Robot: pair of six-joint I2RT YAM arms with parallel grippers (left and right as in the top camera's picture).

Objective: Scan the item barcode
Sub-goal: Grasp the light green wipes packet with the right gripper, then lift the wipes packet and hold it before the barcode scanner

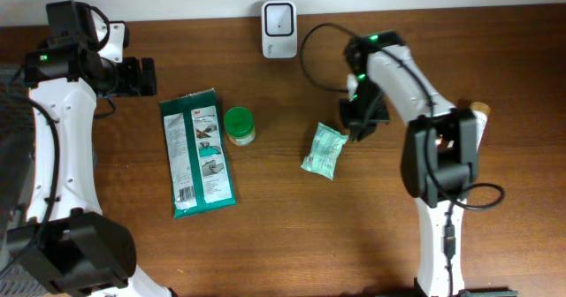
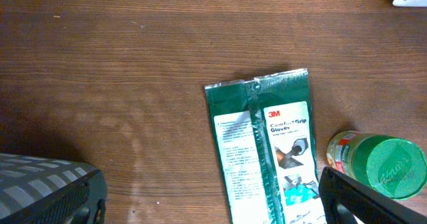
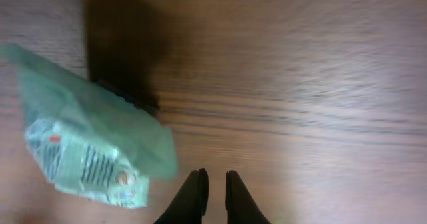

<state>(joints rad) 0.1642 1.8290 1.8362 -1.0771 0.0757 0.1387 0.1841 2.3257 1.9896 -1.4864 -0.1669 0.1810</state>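
Right gripper (image 3: 215,179) sat nearly shut, empty, just beside pouch (image 3: 87,151). Left gripper (image 1: 141,76) hung wide open, empty, near glove pack (image 1: 198,151).

table (image 1: 283,235): brown wood, visible grain, smooth, low sheen
glove pack (image 1: 198,152), left of centre: dark green plastic film, glossy, crimped end seal
jar lid (image 1: 238,121): green plastic, matt
pouch (image 1: 324,150), centre: thin pale green plastic film, crinkled
scanner (image 1: 279,18), top: white plastic, smooth
right gripper (image 3: 214,201): black, smooth, matt
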